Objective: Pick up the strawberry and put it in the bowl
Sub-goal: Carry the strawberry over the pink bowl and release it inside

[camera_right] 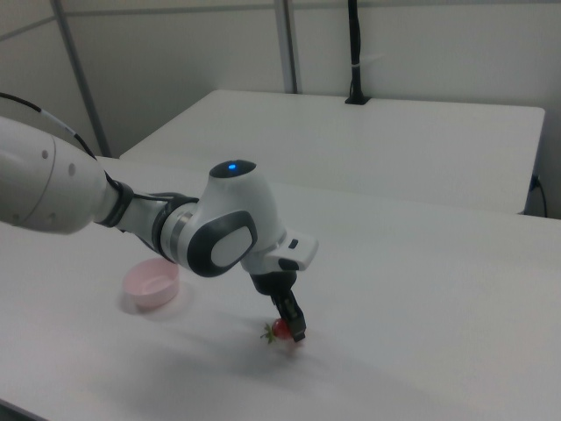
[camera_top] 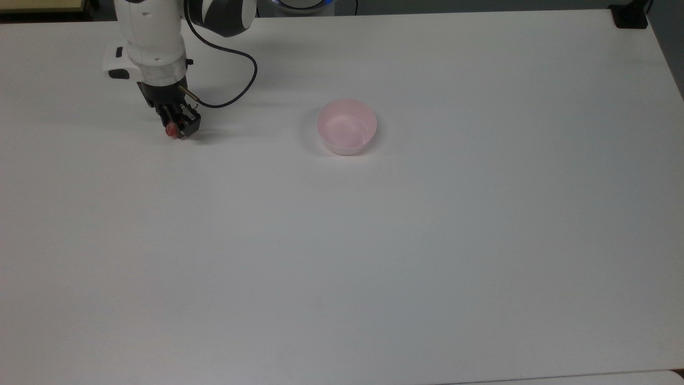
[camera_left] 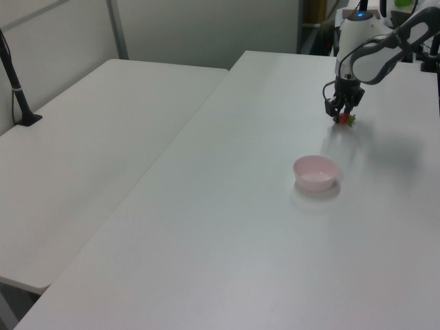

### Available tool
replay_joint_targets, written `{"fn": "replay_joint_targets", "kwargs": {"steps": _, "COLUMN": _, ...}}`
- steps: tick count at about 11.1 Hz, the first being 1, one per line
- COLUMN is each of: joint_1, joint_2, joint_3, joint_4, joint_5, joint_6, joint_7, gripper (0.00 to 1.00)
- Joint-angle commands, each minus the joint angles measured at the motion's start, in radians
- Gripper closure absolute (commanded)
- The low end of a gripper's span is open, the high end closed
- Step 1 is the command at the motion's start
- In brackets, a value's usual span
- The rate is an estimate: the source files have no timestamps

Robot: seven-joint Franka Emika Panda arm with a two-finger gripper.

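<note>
The strawberry [camera_top: 172,129] is a small red fruit on the white table at the top view's upper left; its green leaves [camera_right: 268,332] show in the right view. My gripper [camera_top: 178,126] is down at the table with its black fingers closed on the strawberry [camera_right: 282,329]. In the left view the gripper [camera_left: 342,115] holds the strawberry [camera_left: 344,119] at the far right of the table. The pale pink bowl [camera_top: 347,126] stands empty to the top view's right of the gripper, well apart from it; it also shows in the left view [camera_left: 315,172] and the right view [camera_right: 151,282].
A black cable [camera_top: 235,80] loops from the arm's wrist over the table. A second white table [camera_left: 89,151] adjoins on the left view's left, with a black post [camera_left: 15,82] clamped at its edge. A black clamp [camera_top: 629,16] sits at the top view's upper right corner.
</note>
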State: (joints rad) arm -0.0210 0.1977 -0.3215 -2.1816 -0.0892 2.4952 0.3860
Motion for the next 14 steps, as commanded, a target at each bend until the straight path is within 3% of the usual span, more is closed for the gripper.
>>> {"fn": "replay_joint_targets", "kwargs": {"steps": 1, "joint_1": 0.05, "joint_2": -0.06, "joint_3": 0.002, "joint_4": 0.156, "joint_5": 0.091, "joint_6": -0.238, "joint_7": -0.021, "gripper": 0.91}}
{"fn": "replay_joint_targets", "kwargs": {"steps": 3, "joint_1": 0.168, "joint_2": -0.082, "joint_3": 0.005, "joint_4": 0.213, "joint_5": 0.095, "joint_6": -0.346, "joint_7": -0.015, "gripper": 0.88}}
{"fn": "replay_joint_targets", "kwargs": {"steps": 6, "joint_1": 0.399, "joint_2": -0.089, "joint_3": 0.009, "joint_4": 0.212, "joint_5": 0.092, "joint_6": -0.409, "joint_7": 0.098, "gripper": 0.83}}
{"fn": "replay_joint_targets", "kwargs": {"steps": 8, "joint_1": 0.476, "joint_2": -0.08, "joint_3": 0.009, "joint_4": 0.201, "joint_5": 0.091, "joint_6": -0.412, "joint_7": 0.117, "gripper": 0.82}}
{"fn": "replay_joint_targets", "kwargs": {"steps": 9, "joint_1": 0.495, "joint_2": -0.078, "joint_3": 0.009, "joint_4": 0.198, "joint_5": 0.091, "joint_6": -0.412, "joint_7": 0.119, "gripper": 0.76}}
{"fn": "replay_joint_targets", "kwargs": {"steps": 10, "joint_1": 0.519, "joint_2": -0.06, "joint_3": 0.013, "joint_4": 0.197, "joint_5": 0.091, "joint_6": -0.407, "joint_7": 0.12, "gripper": 0.68}}
{"fn": "replay_joint_targets", "kwargs": {"steps": 11, "joint_1": 0.524, "joint_2": -0.047, "joint_3": 0.015, "joint_4": 0.195, "joint_5": 0.086, "joint_6": -0.412, "joint_7": 0.117, "gripper": 0.48}}
{"fn": "replay_joint_targets", "kwargs": {"steps": 12, "joint_1": 0.526, "joint_2": -0.05, "joint_3": 0.019, "joint_4": 0.183, "joint_5": 0.076, "joint_6": -0.415, "joint_7": 0.111, "gripper": 0.0}}
{"fn": "replay_joint_targets", "kwargs": {"steps": 14, "joint_1": 0.5, "joint_2": -0.066, "joint_3": 0.08, "joint_4": 0.19, "joint_5": 0.034, "joint_6": -0.453, "joint_7": 0.081, "gripper": 0.0}}
